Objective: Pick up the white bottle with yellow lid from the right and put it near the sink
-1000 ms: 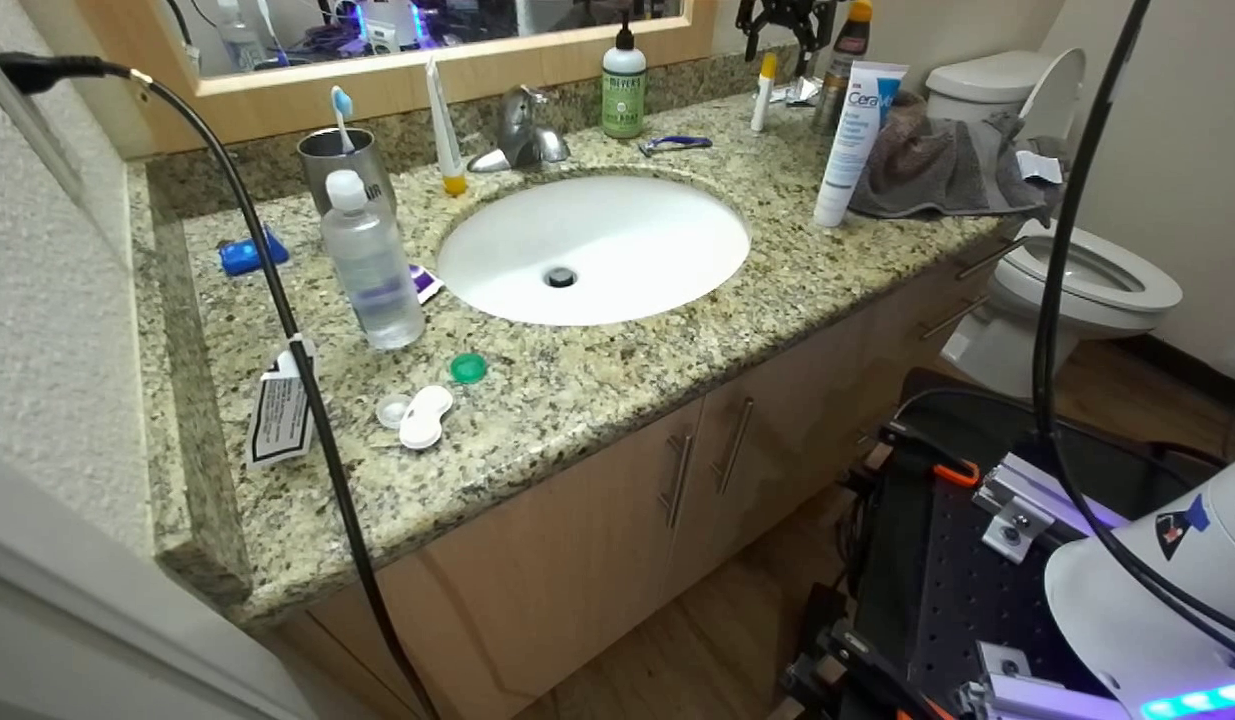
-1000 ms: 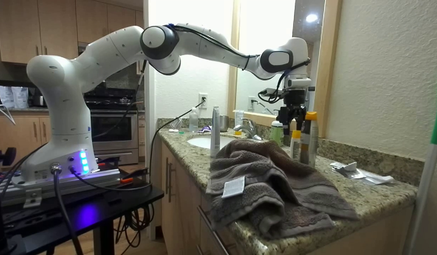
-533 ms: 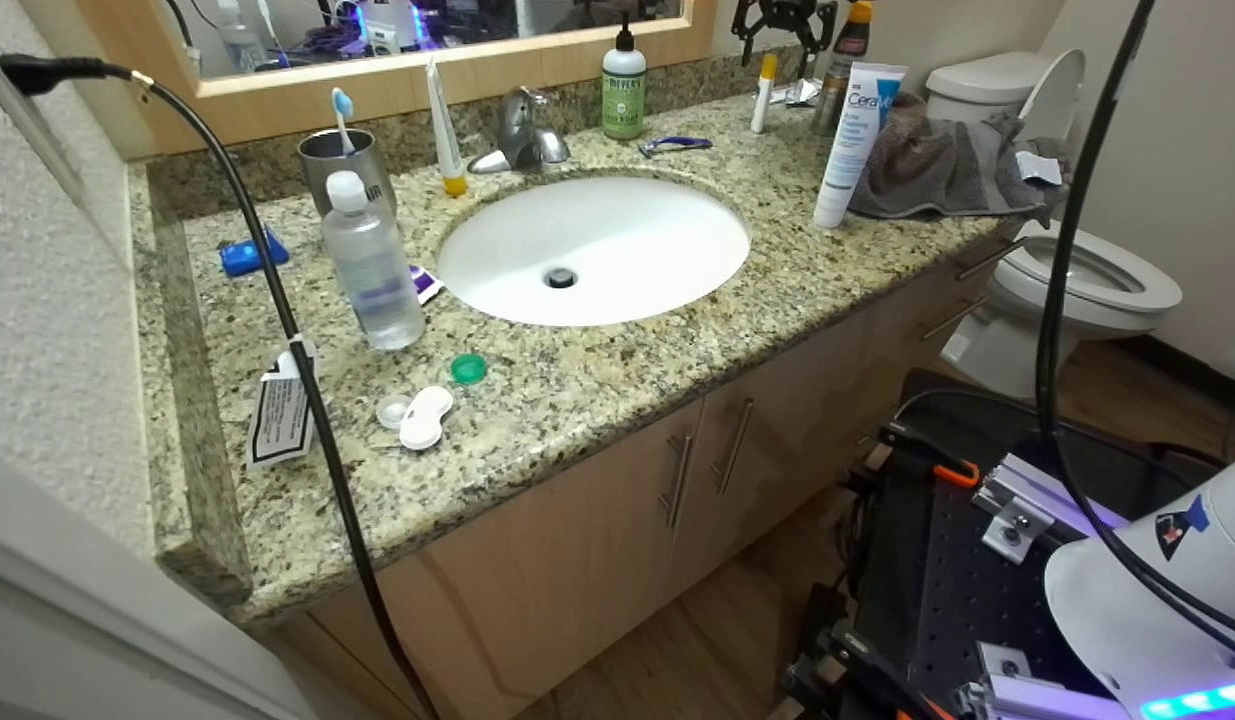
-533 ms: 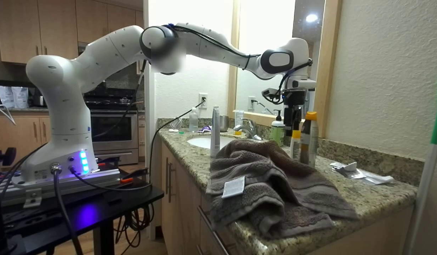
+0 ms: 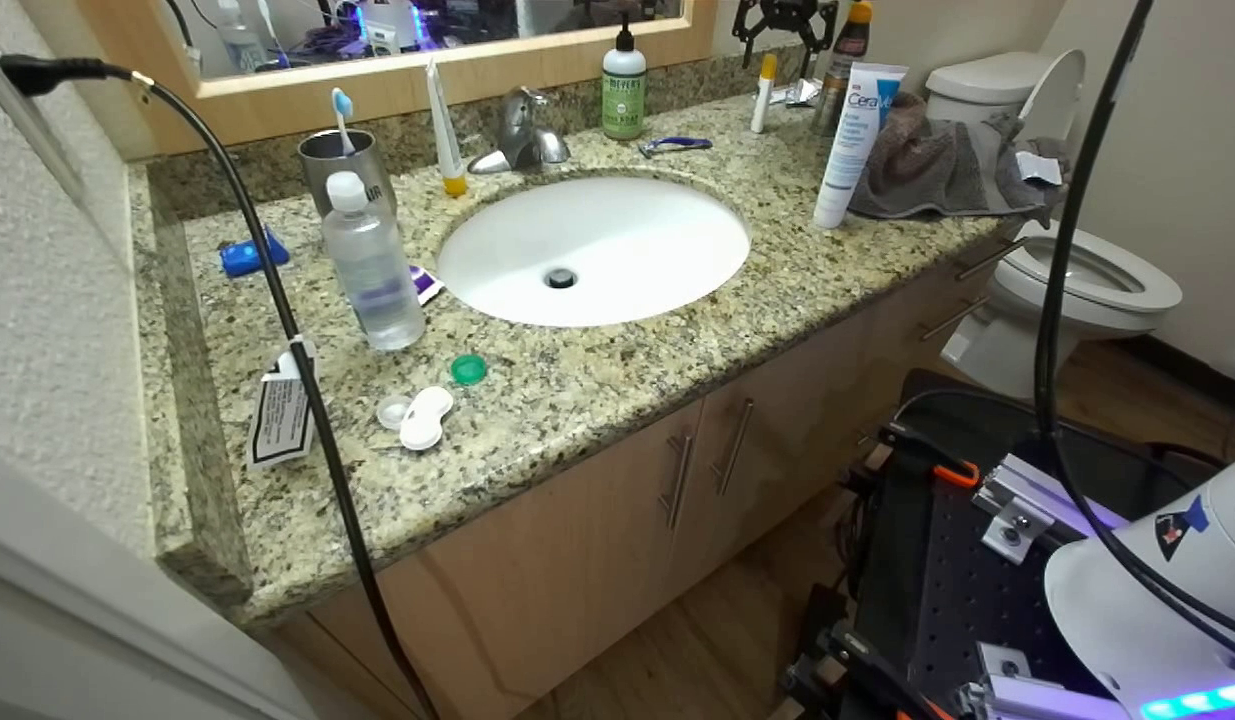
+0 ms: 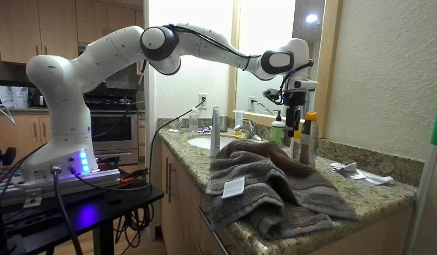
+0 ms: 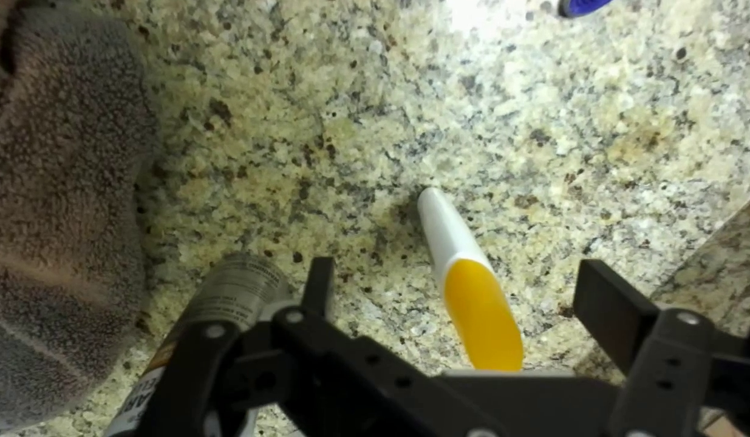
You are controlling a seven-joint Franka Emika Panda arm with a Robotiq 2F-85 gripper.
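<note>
The bottle (image 5: 764, 98) stands upright on the counter (image 5: 627, 370), right of the sink (image 5: 617, 240) and toward the far edge in an exterior view, while the gripper (image 7: 463, 294) points down at it, spread wide and empty, with a finger (image 7: 611, 312) either side of the cap (image 7: 484, 315) in the wrist view. That spread likely lets the slim bottle pass between without a knock before any squeeze; the can (image 7: 220, 306), near the left finger there, probably leaves little room for sideways error.
</note>
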